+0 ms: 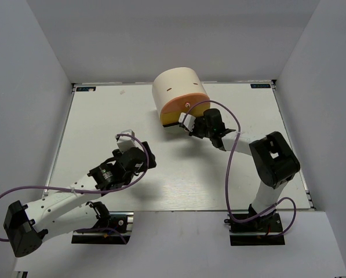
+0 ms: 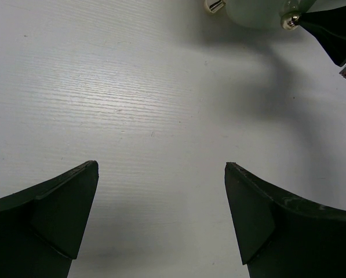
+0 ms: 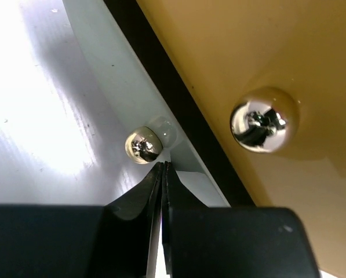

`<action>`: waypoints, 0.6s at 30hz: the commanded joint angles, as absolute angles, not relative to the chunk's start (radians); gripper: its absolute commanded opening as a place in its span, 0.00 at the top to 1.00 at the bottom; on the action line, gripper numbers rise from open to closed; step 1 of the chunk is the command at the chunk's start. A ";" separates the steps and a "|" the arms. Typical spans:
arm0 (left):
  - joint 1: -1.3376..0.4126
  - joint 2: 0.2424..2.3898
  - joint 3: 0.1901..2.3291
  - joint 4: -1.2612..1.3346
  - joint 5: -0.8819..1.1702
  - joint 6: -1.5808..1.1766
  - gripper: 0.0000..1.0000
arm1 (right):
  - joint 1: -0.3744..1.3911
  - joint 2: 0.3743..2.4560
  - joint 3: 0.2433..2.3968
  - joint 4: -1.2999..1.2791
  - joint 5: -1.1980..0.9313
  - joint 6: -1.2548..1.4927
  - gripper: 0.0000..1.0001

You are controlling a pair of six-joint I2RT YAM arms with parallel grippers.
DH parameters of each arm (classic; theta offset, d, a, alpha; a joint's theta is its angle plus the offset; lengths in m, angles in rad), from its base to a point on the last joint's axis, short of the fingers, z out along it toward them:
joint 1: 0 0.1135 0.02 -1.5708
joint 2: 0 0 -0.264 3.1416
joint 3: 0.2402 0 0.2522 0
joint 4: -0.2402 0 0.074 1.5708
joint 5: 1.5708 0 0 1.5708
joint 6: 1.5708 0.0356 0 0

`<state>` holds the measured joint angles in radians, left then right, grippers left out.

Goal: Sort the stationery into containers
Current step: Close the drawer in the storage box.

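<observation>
At the far middle of the white table (image 1: 103,116) stands the cream arch-topped cabinet (image 1: 175,87), its drawer fronts turned toward the arms. The orange drawer (image 1: 179,108) shows on top in the overhead view. The table has a fine ribbed grain and a dull sheen, with soft shadows lying under both arms. Plain pale grey walls (image 1: 173,35) close it in on the left, right and far sides, and a small blue label (image 1: 86,88) sits at each far corner.

The right gripper (image 3: 163,169) is up against the cabinet front. Its jaws are pressed together with only a hairline slit between them, and they hold nothing. Their tips lie just below the small round knob (image 3: 144,145) of the grey-green drawer (image 3: 123,87). Beside it, across a dark gap, is the yellow drawer (image 3: 288,58).

The left gripper (image 2: 161,168) hangs over bare table at left of centre, well apart from the cabinet. Its jaws are spread wide and hold nothing.
</observation>
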<state>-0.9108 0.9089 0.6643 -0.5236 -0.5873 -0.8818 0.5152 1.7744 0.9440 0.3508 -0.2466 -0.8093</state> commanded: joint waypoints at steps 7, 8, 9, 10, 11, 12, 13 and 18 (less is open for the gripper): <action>-0.908 0.913 0.661 -0.503 -0.581 -0.896 0.00 | 0.538 1.799 0.947 0.535 -0.152 -0.838 0.86; -0.908 0.922 0.661 -0.503 -0.581 -0.896 0.00 | 0.538 1.801 0.939 0.551 -0.144 -0.838 0.86; -0.908 0.922 0.661 -0.503 -0.581 -0.896 0.00 | 0.541 1.802 0.939 0.554 -0.138 -0.835 0.84; -0.908 0.922 0.661 -0.503 -0.581 -0.896 0.00 | 0.538 1.804 0.939 0.560 -0.137 -0.831 0.84; -0.908 0.922 0.661 -0.494 -0.581 -0.896 0.00 | 0.540 1.805 0.934 0.572 -0.130 -0.831 0.84; -0.908 0.931 0.661 -0.494 -0.581 -0.896 0.00 | 0.545 1.805 0.931 0.577 -0.129 -0.831 0.83; -0.908 0.931 0.661 -0.494 -0.581 -0.896 0.00 | 0.545 1.805 0.930 0.581 -0.127 -0.828 0.83; -0.908 0.940 0.661 -0.474 -0.572 -0.896 0.00 | 0.545 1.801 0.922 0.574 -0.141 -0.825 0.83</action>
<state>-0.9108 0.9398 0.6640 -0.4980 -0.5789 -0.8848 0.5400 1.7981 0.9325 0.4908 -0.1520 -0.8204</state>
